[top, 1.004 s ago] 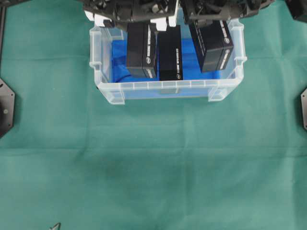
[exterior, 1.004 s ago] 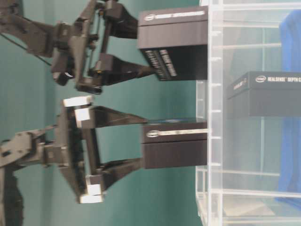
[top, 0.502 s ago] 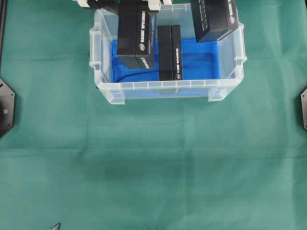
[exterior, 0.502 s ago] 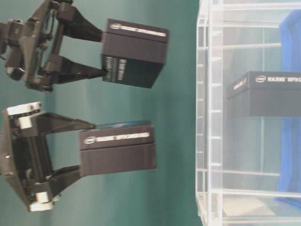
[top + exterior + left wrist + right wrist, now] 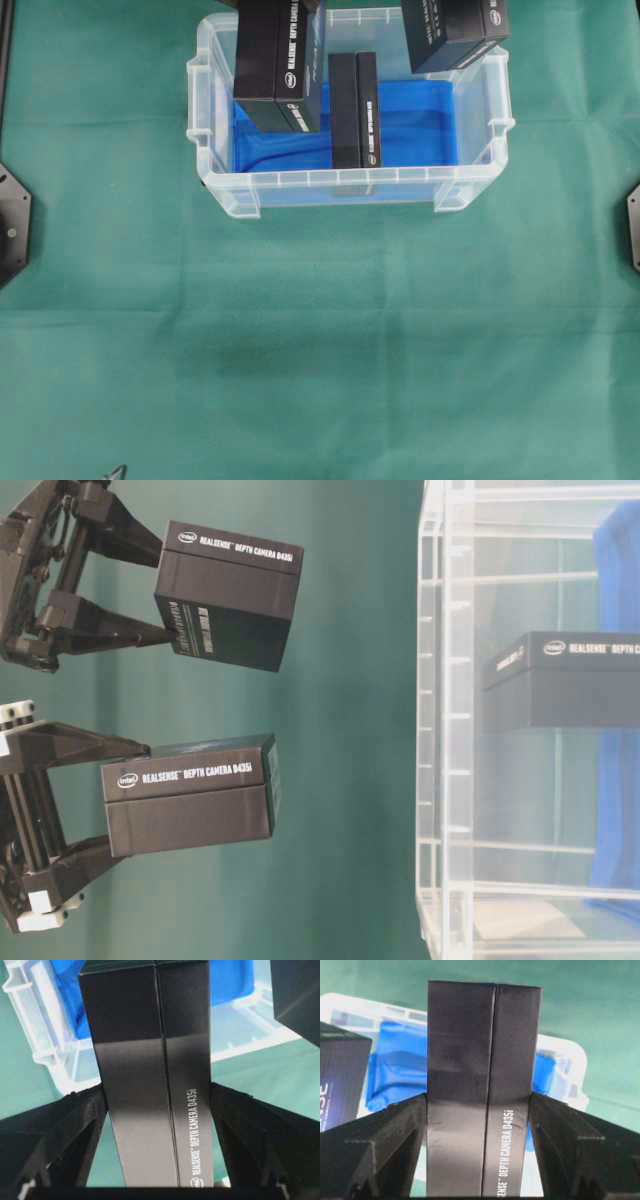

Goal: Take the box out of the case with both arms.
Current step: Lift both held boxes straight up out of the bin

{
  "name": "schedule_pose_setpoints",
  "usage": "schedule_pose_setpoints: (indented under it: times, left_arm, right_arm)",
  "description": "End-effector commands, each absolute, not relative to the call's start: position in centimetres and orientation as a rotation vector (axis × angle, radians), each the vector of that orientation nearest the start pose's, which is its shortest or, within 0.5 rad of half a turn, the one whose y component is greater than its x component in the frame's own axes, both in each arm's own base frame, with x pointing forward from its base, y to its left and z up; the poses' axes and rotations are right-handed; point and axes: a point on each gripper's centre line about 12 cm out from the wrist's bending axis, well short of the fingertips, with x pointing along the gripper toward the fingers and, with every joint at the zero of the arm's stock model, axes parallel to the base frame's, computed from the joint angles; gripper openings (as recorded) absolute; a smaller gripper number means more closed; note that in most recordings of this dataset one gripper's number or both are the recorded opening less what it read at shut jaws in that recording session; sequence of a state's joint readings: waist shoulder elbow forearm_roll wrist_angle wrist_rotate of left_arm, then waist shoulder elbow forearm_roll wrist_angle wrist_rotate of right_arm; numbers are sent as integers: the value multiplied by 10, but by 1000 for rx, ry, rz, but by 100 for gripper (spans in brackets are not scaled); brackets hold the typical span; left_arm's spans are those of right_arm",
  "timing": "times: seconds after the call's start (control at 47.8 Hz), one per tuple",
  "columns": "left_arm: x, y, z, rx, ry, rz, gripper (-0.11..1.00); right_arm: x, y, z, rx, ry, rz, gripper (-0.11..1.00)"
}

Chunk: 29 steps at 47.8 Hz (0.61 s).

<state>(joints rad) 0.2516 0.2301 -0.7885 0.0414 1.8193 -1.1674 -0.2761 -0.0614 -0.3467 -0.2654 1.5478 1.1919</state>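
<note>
The clear case (image 5: pixel 330 181) stands on the green cloth, lined with a blue sheet (image 5: pixel 415 130). One black box (image 5: pixel 355 110) stands on edge inside it. My left gripper (image 5: pixel 125 798), the one with white blocks, is shut on a second black box (image 5: pixel 278 65) held well above the case's left part. My right gripper (image 5: pixel 165 592) is shut on a third black box (image 5: pixel 455 30), tilted a little, above the case's right part. In the wrist views each box fills the gap between the fingers of the left gripper (image 5: pixel 159 1092) and the right gripper (image 5: pixel 479 1096). The overhead view cuts both grippers off.
A green cloth (image 5: pixel 320 340) covers the table around the case. Black arm bases sit at the left edge (image 5: pixel 10 220) and the right edge (image 5: pixel 633 225). A small dark object (image 5: pixel 115 472) lies at the front left edge.
Both grippers have risen with their boxes, from the case's rim to well clear above it. The box inside the case has not moved.
</note>
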Motion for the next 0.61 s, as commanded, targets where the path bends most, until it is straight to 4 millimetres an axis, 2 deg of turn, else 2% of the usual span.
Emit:
schedule_pose_setpoints:
  times: [0.0, 0.586]
  left_arm:
    - [394, 106, 468, -1140, 922, 946, 64]
    - [394, 104, 468, -1137, 929, 949, 64]
  right_arm:
    - [334, -125, 465, 1030, 673, -1070, 65]
    - [332, -124, 464, 1025, 687, -1076, 65]
